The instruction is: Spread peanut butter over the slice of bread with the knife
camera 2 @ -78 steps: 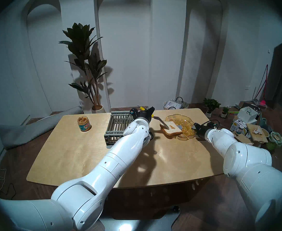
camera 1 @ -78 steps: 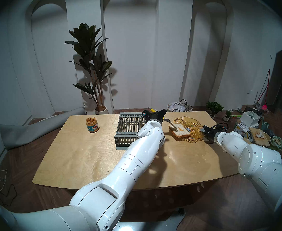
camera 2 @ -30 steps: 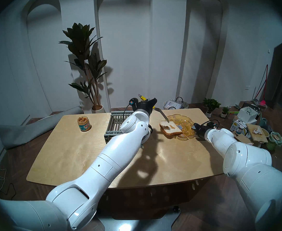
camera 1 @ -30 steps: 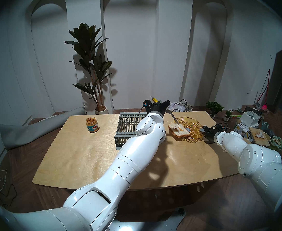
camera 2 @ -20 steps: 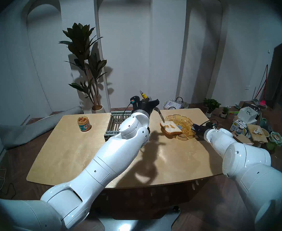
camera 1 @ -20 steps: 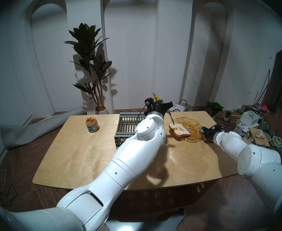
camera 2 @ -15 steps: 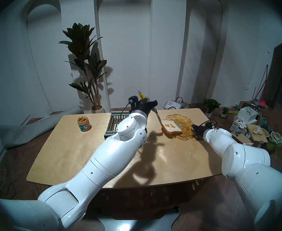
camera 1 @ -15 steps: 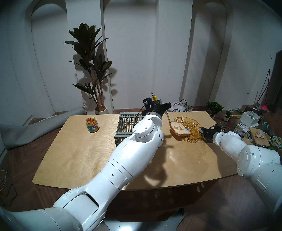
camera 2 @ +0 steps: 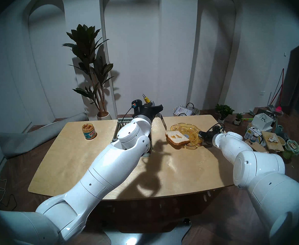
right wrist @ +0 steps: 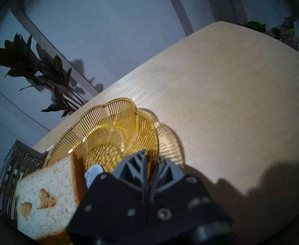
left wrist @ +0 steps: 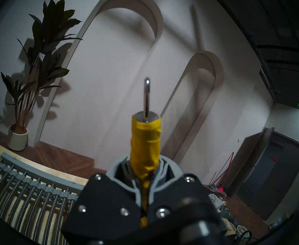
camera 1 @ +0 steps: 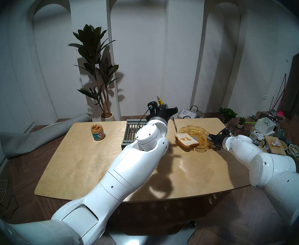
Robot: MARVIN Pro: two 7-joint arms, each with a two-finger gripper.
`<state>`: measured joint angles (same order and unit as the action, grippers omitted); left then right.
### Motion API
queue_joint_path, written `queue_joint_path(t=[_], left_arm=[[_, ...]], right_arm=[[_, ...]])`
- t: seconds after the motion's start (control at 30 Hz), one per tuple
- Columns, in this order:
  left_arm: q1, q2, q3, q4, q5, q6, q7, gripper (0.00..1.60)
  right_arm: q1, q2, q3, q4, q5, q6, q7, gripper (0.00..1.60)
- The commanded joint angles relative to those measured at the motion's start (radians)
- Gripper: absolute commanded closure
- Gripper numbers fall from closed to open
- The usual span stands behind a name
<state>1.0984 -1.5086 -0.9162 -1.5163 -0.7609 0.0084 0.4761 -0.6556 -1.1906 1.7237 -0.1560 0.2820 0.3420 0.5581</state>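
Observation:
My left gripper (camera 1: 163,107) is shut on the knife's yellow handle (left wrist: 145,145). The dark blade (camera 1: 174,124) points down, its tip just off the far left corner of the slice of bread (camera 1: 186,140) and not on it. The bread leans on the left rim of an amber glass dish (camera 1: 200,132) and carries two tan peanut butter smears (right wrist: 46,200). My right gripper (camera 1: 210,136) is shut on the dish's right rim (right wrist: 152,133). The open peanut butter jar (camera 1: 97,132) stands at the far left of the table.
A grey slatted rack (camera 1: 132,131) sits mid-table behind my left forearm, left of the dish. A wicker basket (camera 1: 190,113) and potted plants stand on the floor beyond the table. Boxes and clutter lie off the right edge.
The left arm tilted the knife upright, drew the blade off the bread and moved left. The right gripper slid the dish with the bread a little to the left.

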Motion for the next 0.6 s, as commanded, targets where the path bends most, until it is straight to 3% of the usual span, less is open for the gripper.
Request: queue_joint_path(t=[0.0,0.3,0.57], left_arm=[[-0.009,-0.002,-0.014,-0.042,-0.012,-0.006,-0.008,1.6],[-0.004,0.013,-0.02,-0.06,-0.017,-0.008,-0.006,1.6],[-0.002,0.031,-0.036,-0.086,-0.014,-0.015,-0.001,1.6]], right_arm=[[0.023,-0.012,-0.014,-0.034,-0.011,0.012,0.013,0.0],[0.024,0.001,-0.025,-0.073,-0.025,0.022,0.028,0.0],[0.051,0.061,-0.049,-0.131,-0.061,0.005,0.022,0.0]])
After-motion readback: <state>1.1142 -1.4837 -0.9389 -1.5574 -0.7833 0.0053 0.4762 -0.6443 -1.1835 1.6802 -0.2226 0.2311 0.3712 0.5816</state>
